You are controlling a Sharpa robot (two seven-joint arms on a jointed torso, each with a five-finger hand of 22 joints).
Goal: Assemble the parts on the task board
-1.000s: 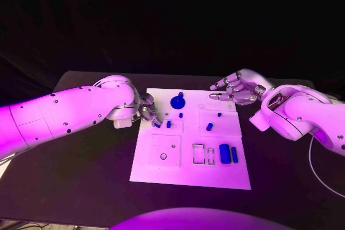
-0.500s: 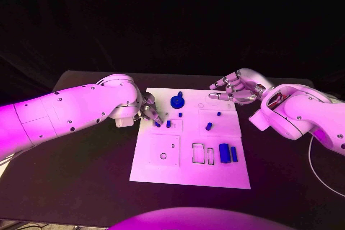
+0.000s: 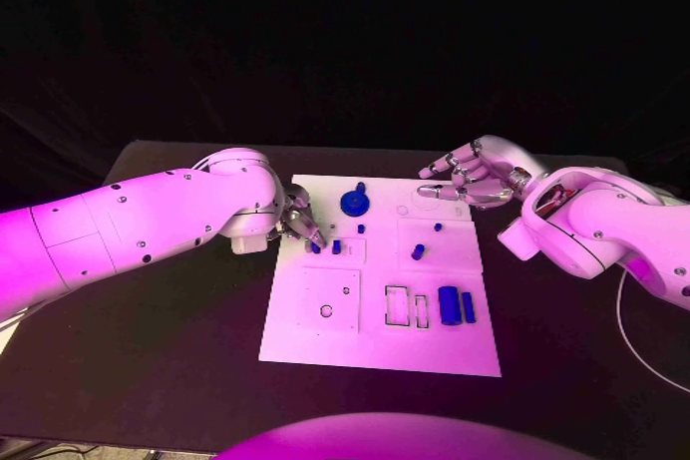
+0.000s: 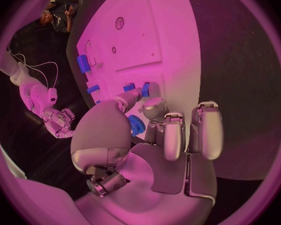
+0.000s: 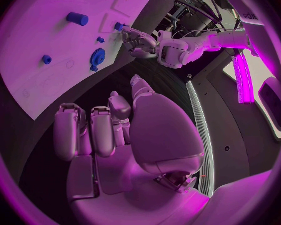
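The white task board lies in the middle of the table. My left hand is at the board's left edge, its fingertips closed around a small blue peg, also seen as the peg up close. A second small peg stands right beside it. A blue gear sits near the board's far edge. My right hand hovers over the far right corner, fingers apart and holding nothing. From the right wrist I see the gear and my left hand.
A blue cylinder lies mid-board, and two blue bars sit beside rectangular slots on the right. Tiny blue pieces dot the far half. Black table surrounds the board.
My left arm has shifted very slightly at the board's left edge, fingers still on the peg. The right hand and the parts have stayed where they were.
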